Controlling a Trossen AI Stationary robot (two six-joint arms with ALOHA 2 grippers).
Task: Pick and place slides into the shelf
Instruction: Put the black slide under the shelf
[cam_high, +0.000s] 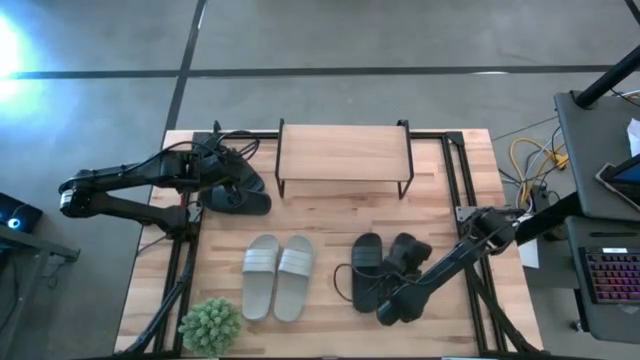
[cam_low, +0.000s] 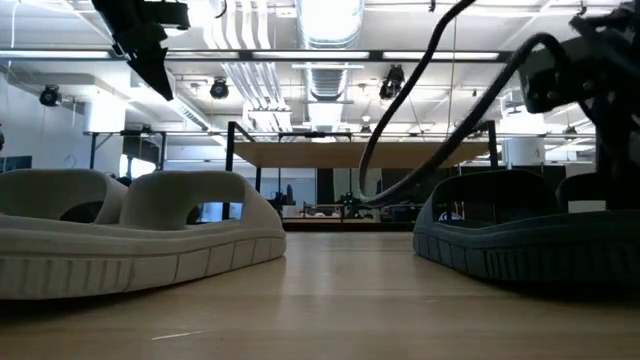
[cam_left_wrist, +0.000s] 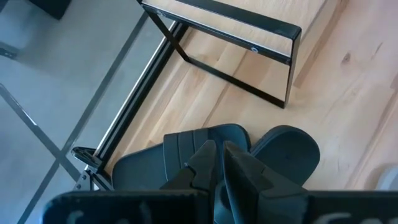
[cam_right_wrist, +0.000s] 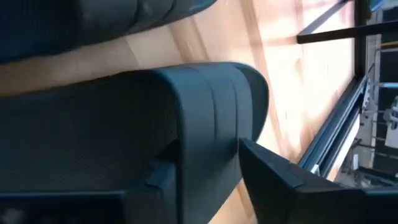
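The right pincer (cam_high: 392, 305) is seen low over the far end of the matte black wide-strap slide sandals (cam_high: 385, 268) on the light wooden desk (cam_high: 330, 215); its fingers appear spread about one sandal's strap, though a firm pinch cannot be told. The pale grey-white slide pair (cam_high: 277, 276) lies beside them, in front of the small plank-topped shelf on a black wire frame (cam_high: 344, 152). The left pincer (cam_high: 240, 185), pressed together, is held left of the shelf over another dark sandal (cam_left_wrist: 205, 152).

Grey concrete floor (cam_high: 330, 35) surrounds the wooden table (cam_high: 330, 205); overhead, ceiling ducts (cam_low: 325, 25) and bright light strips (cam_low: 420, 55).
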